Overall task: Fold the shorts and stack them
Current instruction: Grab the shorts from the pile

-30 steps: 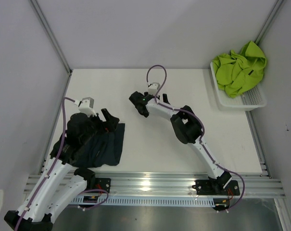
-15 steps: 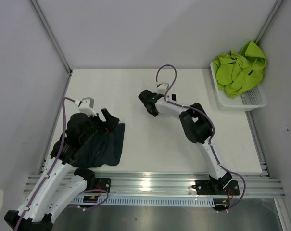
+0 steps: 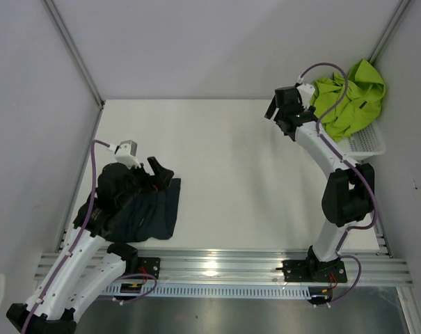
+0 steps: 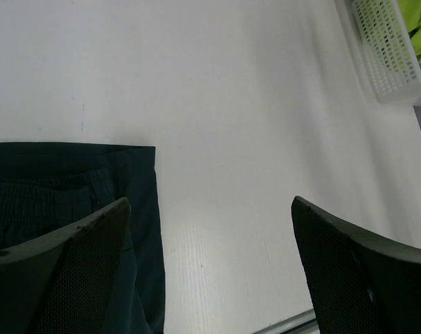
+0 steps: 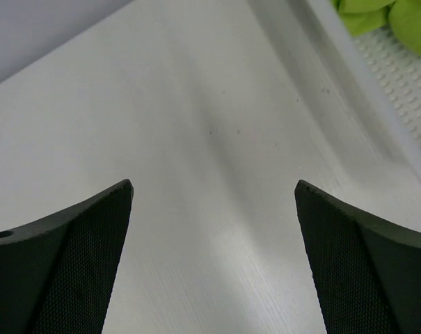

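Right jaws wide open, empty, hovering just left of the basket (image 3: 367, 145) rim. Left jaws wide open too, empty, at the edge of the dark shorts (image 3: 151, 212), far across the bench (image 3: 231, 174) from the basket. Dark pair looks folded flat, so roughly half done. Green shorts (image 3: 346, 97) sit crumpled in the basket, nothing else visible in it. To do: pull green out, fold, stack on dark.

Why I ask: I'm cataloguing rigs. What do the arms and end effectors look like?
The left arm and right arm have white links, black joints and a purple cable running alongside. The left end effector and right end effector each have two black fingers with mesh-textured faces.
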`<action>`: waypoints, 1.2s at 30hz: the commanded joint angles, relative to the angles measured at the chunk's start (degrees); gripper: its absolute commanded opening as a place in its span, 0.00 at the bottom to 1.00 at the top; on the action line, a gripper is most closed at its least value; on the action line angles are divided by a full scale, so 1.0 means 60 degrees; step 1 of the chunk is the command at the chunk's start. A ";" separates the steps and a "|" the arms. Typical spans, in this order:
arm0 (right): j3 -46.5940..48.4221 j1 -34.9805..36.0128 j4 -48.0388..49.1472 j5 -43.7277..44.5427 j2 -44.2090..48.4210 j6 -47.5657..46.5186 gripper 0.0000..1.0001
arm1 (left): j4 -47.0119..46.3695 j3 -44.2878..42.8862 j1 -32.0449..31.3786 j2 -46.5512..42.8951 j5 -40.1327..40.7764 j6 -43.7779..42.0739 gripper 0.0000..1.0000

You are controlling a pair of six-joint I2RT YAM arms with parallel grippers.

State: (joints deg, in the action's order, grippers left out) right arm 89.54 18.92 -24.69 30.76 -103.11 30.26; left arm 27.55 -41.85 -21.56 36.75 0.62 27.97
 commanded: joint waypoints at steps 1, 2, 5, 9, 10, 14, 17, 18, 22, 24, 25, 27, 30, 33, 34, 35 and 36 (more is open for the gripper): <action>0.0456 -0.0529 0.0088 -0.1142 0.0135 -0.0560 0.99 | -0.0432 0.0104 0.0063 0.0056 -0.0382 -0.0076 0.99; 0.0980 -0.0951 -0.0117 -0.1099 0.0047 -0.0576 0.99 | -0.0432 0.0090 0.0063 0.0027 -0.0382 -0.0076 0.99; 0.1992 -0.1961 -0.0909 -0.0938 -0.0378 -0.0386 1.00 | -0.0388 0.0090 0.0063 -0.0046 -0.0353 -0.0091 0.99; 0.1982 -0.3064 -0.0342 -0.1039 -0.0481 -0.0283 0.99 | -0.0388 0.0148 0.0063 -0.0163 -0.0396 -0.0076 0.99; 0.1996 -0.3486 -0.0223 -0.1432 -0.0539 -0.0254 1.00 | -0.0402 0.0163 0.0063 -0.0163 -0.0411 -0.0062 0.99; 0.2624 -0.4280 -0.0061 -0.1729 -0.1255 -0.0516 1.00 | -0.0504 0.0279 0.0063 -0.0163 -0.0572 -0.0017 0.99; 0.3546 -0.4632 -0.0075 -0.1772 -0.2265 -0.0867 0.99 | -0.0680 0.0542 0.0063 -0.0193 -0.0704 0.0099 0.99; 0.4114 -0.4792 -0.0046 -0.1918 -0.2848 -0.0956 0.99 | -0.0811 0.0645 0.0063 -0.0207 -0.0748 0.0143 0.99; 0.6308 -0.4998 -0.0777 -0.2197 -0.4638 -0.1088 0.99 | -0.1149 0.0953 0.0063 -0.0120 -0.0851 0.0290 0.99; 0.7003 -0.4999 -0.0953 -0.2329 -0.5224 -0.1191 1.00 | -0.1339 0.1085 0.0049 -0.0076 -0.0851 0.0422 0.99; 0.7209 -0.5013 -0.0968 -0.2329 -0.5648 -0.1176 0.99 | -0.1528 0.1274 0.0049 -0.0061 -0.0880 0.0437 0.99; 0.7562 -0.5072 -0.0809 -0.2402 -0.5973 -0.1045 0.99 | -0.1691 0.1407 0.0049 0.0012 -0.0866 0.0510 0.99; 0.7635 -0.5218 -0.0472 -0.2607 -0.6427 -0.0840 0.96 | -0.1984 0.1510 0.0049 0.0275 -0.0822 0.0510 0.99; 0.8030 -0.5350 -0.0324 -0.2782 -0.6809 -0.0752 0.46 | -0.2145 0.1481 0.0049 0.0641 -0.0778 0.0466 0.99; 0.8075 -0.5365 -0.0251 -0.2842 -0.6809 -0.0737 0.33 | -0.2174 0.1496 0.0049 0.0715 -0.0763 0.0466 0.99; 0.8061 -0.5379 -0.0004 -0.2915 -0.6650 -0.0708 0.19 | -0.2233 0.1525 0.0049 0.0802 -0.0719 0.0466 0.99; 0.7988 -0.5379 0.0143 -0.3002 -0.6488 -0.0708 0.02 | -0.2248 0.1525 0.0049 0.0832 -0.0690 0.0451 0.99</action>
State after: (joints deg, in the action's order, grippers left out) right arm 133.95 -12.56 -28.25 14.59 -144.05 25.50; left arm 17.56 -33.06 -21.56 41.17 -3.40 30.00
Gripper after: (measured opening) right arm 0.093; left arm 0.991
